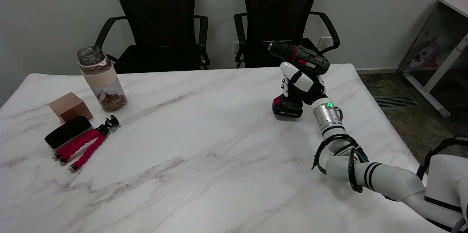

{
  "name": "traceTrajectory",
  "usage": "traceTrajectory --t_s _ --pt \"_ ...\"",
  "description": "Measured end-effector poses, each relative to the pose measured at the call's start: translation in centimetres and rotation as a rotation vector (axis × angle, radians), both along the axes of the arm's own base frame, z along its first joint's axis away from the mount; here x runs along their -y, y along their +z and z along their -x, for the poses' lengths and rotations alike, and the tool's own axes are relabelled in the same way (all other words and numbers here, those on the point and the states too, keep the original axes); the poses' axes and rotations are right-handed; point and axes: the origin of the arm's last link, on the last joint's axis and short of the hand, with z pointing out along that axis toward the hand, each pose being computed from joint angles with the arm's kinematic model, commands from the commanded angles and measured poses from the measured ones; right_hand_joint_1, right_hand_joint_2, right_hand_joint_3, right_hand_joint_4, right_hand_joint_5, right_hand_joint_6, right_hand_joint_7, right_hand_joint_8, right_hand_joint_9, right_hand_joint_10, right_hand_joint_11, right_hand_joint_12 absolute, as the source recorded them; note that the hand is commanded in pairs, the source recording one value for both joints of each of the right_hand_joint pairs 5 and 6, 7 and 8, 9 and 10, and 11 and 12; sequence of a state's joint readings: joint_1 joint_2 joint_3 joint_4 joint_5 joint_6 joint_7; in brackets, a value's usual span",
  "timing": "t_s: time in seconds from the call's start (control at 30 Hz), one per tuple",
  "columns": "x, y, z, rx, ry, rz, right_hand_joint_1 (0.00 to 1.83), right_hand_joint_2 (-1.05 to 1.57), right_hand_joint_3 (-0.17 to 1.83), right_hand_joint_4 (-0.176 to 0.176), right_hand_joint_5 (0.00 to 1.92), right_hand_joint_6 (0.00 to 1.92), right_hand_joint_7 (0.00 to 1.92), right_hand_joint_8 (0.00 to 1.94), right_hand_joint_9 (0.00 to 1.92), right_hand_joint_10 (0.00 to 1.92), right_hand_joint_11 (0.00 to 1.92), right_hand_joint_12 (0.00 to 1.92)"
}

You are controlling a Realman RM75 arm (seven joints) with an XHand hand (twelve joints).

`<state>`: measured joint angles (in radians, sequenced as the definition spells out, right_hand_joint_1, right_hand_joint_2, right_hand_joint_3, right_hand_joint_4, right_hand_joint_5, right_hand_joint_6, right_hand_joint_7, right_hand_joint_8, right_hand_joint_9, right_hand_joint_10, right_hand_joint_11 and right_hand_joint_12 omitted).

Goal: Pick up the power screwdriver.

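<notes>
The right hand (300, 86) wraps its fingers around the grip of the power screwdriver (298, 65), grasping it, at about two o'clock on the marble table (204, 160). The tool stands upright with its chuck pointing toward ten o'clock and its dark body above the hand; its red-and-black battery base (287, 107) sits at the table surface, though whether it touches or hangs just clear cannot be told. The right arm (365, 171) comes in from five o'clock, a green light showing on its silver wrist. Nothing lies close to the tool on the table; the other things are well apart from it, grouped at nine o'clock. There is one clear bottle (102, 79) with a pale band and brown bits in the bottom, standing upright without a cap. Just toward eight o'clock from it sits one brown block (70, 106), and touching that block's near side lies one flat black case (68, 132). Beside the case lies one small tripod (87, 143) with three red-padded legs spread toward seven o'clock. Beyond the far edge, at twelve o'clock, stand two black office chairs (158, 17), the right one directly behind the screwdriver. A white desk frame (451, 55) shows at three o'clock.
</notes>
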<state>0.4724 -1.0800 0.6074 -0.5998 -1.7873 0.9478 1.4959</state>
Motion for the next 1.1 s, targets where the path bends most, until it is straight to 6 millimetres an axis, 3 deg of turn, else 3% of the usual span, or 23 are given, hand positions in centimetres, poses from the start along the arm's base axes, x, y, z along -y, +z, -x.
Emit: traceTrajectory --t_s 0.27,0.57,1.1 --pt "0.5 -0.7 -1.6 0.006 0.065 -0.018 0.8 0.81 0.77 0.176 1.88 1.88 1.88 1.88 1.92 1.92 1.92 1.92" --pt "1.4 -1.7 -4.3 -0.019 0.139 -0.048 0.82 0.84 0.77 0.176 1.82 1.82 1.82 1.82 1.92 1.92 1.92 1.92" --pt "3.0 -2.5 -11.3 -0.074 0.304 -0.123 0.82 0.84 0.79 0.176 1.8 1.8 1.8 1.8 1.92 1.92 1.92 1.92"
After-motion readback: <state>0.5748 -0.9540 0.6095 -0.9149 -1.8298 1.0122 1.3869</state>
